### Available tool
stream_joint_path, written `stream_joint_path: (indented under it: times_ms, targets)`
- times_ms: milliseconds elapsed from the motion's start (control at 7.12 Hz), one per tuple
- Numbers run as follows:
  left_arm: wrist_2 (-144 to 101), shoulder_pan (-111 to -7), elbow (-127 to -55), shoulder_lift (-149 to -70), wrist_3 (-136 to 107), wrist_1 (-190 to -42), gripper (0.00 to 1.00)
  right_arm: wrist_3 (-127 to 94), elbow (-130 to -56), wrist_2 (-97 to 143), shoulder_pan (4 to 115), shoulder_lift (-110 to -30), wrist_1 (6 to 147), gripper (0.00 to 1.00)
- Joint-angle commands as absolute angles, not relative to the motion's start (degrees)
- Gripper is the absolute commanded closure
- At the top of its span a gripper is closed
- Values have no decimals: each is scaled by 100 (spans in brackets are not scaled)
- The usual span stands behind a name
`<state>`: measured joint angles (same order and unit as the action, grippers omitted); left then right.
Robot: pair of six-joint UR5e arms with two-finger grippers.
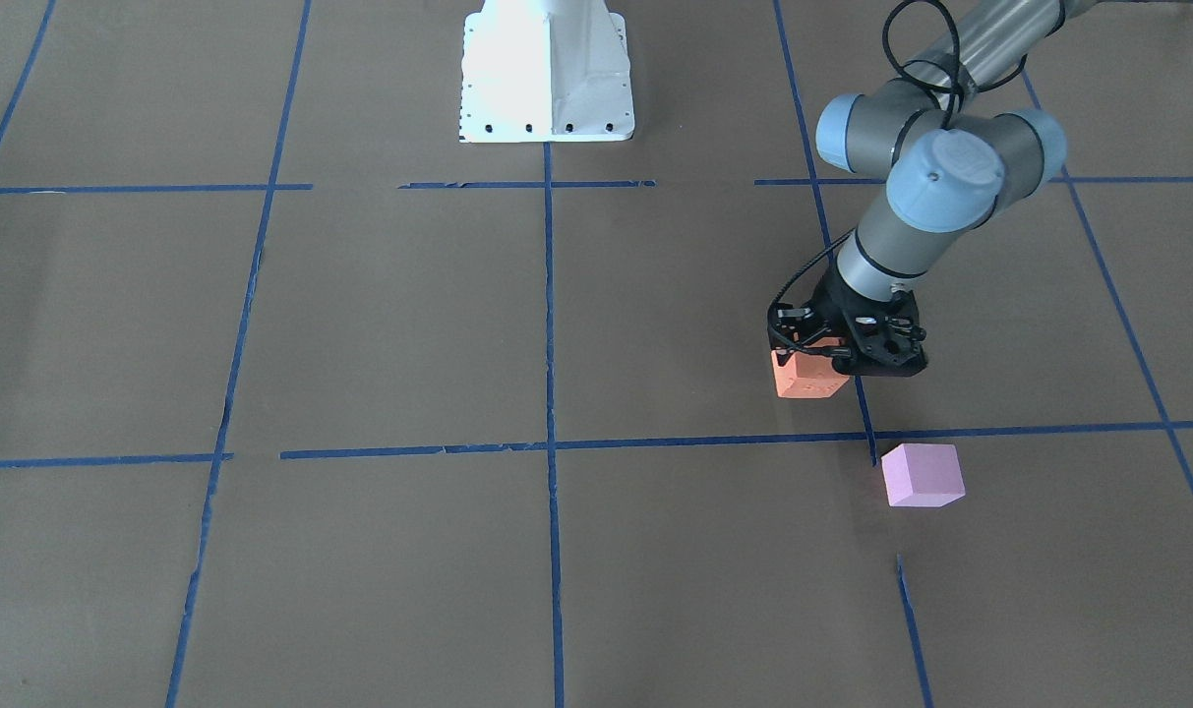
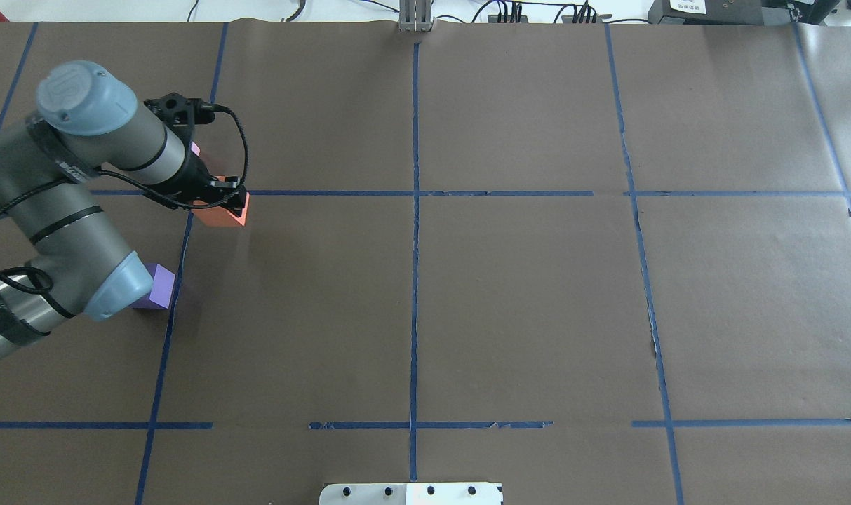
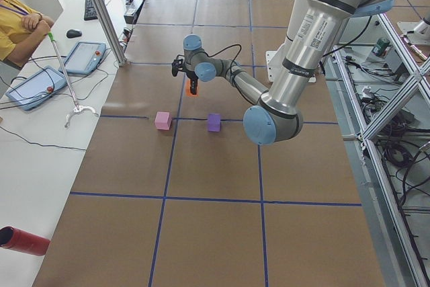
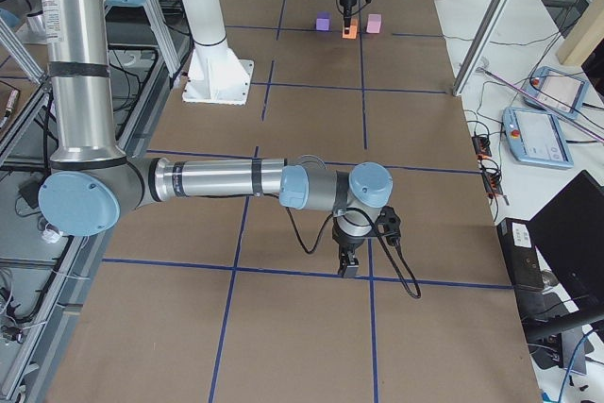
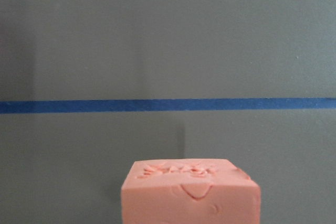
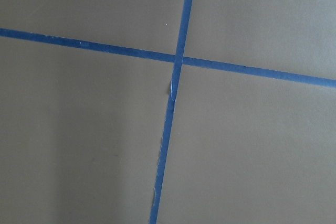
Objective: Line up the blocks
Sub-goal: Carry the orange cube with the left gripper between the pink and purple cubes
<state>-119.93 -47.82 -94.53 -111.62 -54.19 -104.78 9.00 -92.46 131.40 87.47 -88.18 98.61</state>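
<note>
My left gripper [image 1: 830, 362] stands straight down on the orange block [image 1: 805, 376] and looks shut on it, clear of the table. The left wrist view shows the block's marked top [image 5: 190, 192] with a blue tape line beyond. The pale pink block [image 1: 923, 475] lies apart, on the operators' side of it. The dark purple block [image 2: 155, 286] lies nearer the robot, half hidden under my left arm, and is hidden in the front-facing view. My right gripper [image 4: 347, 269] hovers low over a tape crossing far from the blocks. I cannot tell if it is open.
Blue tape lines [image 2: 415, 280] divide the brown table into squares. The white robot base [image 1: 547, 69] stands at the robot's edge. An operator [image 3: 17, 25] and tablets sit beyond the far side. A red cylinder [image 3: 23, 240] lies off the table.
</note>
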Motion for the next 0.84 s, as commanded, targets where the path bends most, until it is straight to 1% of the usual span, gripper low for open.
stream_joint_path:
  times_ms: [0,281,702]
  targets:
    - [-12015,-5280,-9457,-10453,-4723,-10424,100,896,-9246,13140,8745,-8815,9861,0]
    - [-12050,-5239,-9099,-10458,-4737,-10529,100,896,-9246,13140,8754,-8816,9861,0]
    - [-12320,-5212,-9097,-10652,-4825,-10529,100,896,-9246,13140,8745,-8815,9861,0]
